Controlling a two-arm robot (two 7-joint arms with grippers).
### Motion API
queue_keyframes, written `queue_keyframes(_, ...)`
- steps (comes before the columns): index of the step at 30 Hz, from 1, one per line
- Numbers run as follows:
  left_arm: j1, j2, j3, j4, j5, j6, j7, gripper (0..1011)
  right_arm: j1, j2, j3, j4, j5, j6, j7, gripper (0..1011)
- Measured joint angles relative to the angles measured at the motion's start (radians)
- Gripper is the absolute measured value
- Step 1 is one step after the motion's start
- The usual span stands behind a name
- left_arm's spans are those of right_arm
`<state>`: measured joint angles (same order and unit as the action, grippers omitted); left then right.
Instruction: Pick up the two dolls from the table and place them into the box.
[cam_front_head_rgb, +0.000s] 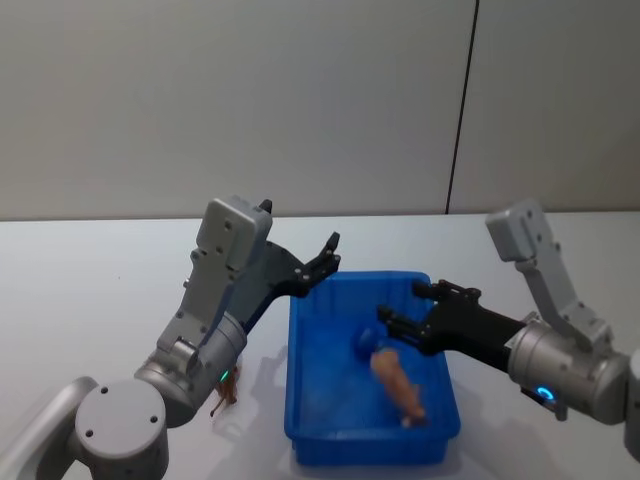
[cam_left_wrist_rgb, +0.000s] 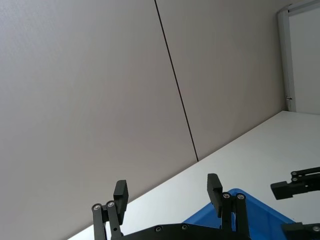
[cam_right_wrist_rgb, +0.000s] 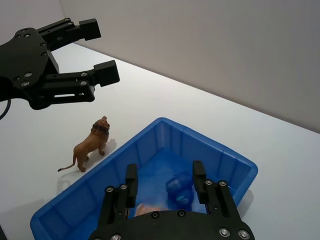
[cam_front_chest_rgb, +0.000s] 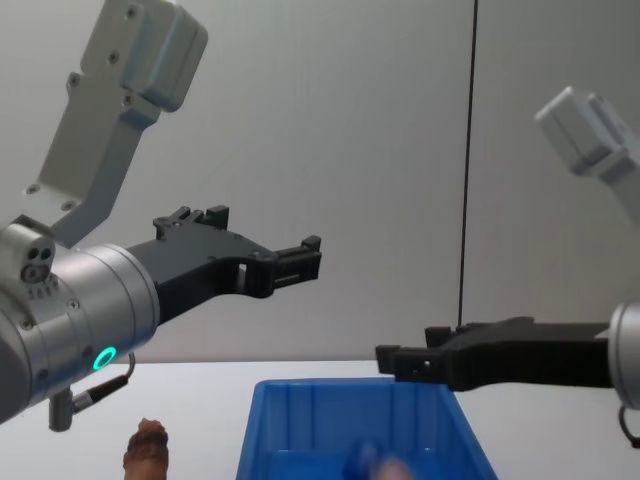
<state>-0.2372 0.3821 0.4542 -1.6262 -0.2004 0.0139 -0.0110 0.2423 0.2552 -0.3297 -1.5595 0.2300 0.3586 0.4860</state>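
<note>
— When the head camera looked down, how were the arms posed?

— The left gripper (cam_front_head_rgb: 328, 255) hung raised over the far left corner of the box (cam_front_head_rgb: 296, 400), forearm angled up from the elbow, fingers spread and empty. The right gripper (cam_front_head_rgb: 402, 303) reached in low over the box from the right, also released. A tan-pink doll (cam_front_head_rgb: 400, 386) lay on the box floor toward the near right. The lion doll (cam_front_head_rgb: 225, 393) stood on the table (cam_front_head_rgb: 90, 280) just beside the left wall, partly hidden by the left arm.

— And the left wrist view?

— Its fingers (cam_left_wrist_rgb: 215, 186) stood wide apart with nothing between them, pointing towards the back wall. A blue corner of the box (cam_left_wrist_rgb: 260, 216) sat just past them, and white table stretched bare beyond it.

— The right wrist view?

— That gripper (cam_right_wrist_rgb: 165, 175) was open over the box interior, the tan-pink doll's tip (cam_right_wrist_rgb: 147, 210) close under it. The lion (cam_right_wrist_rgb: 90, 147) stood upright on all fours near the long wall, with bare table on its other sides. The left gripper (cam_right_wrist_rgb: 100, 52) hovered well above it.

— From the chest?

— Both grippers pointed inward, the left one (cam_front_chest_rgb: 300, 260) higher and the right one (cam_front_chest_rgb: 400, 362) just above the rim, well apart. The lion (cam_front_chest_rgb: 148, 445) stood left of the box with a gap between.
</note>
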Motion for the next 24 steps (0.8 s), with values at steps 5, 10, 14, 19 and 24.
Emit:
queue_keyframes(5,0.0,0.0,0.0,0.0,0.0,0.0,0.0,1001,0.019,-0.01,-0.002,0.024,-0.001,0.01,0.008,770)
queue_keyframes(10,0.0,0.0,0.0,0.0,0.0,0.0,0.0,1001,0.027,-0.009,0.005,0.035,0.007,0.01,0.005,911)
queue_keyframes(14,0.0,0.0,0.0,0.0,0.0,0.0,0.0,1001,0.02,0.008,0.02,0.034,0.024,-0.004,-0.006,999)
queue_keyframes(19,0.0,0.0,0.0,0.0,0.0,0.0,0.0,1001,-0.006,0.038,0.041,0.016,0.048,-0.028,-0.015,1001)
queue_keyframes(24,0.0,0.0,0.0,0.0,0.0,0.0,0.0,1001,-0.046,0.077,0.064,-0.008,0.08,-0.059,-0.023,1001)
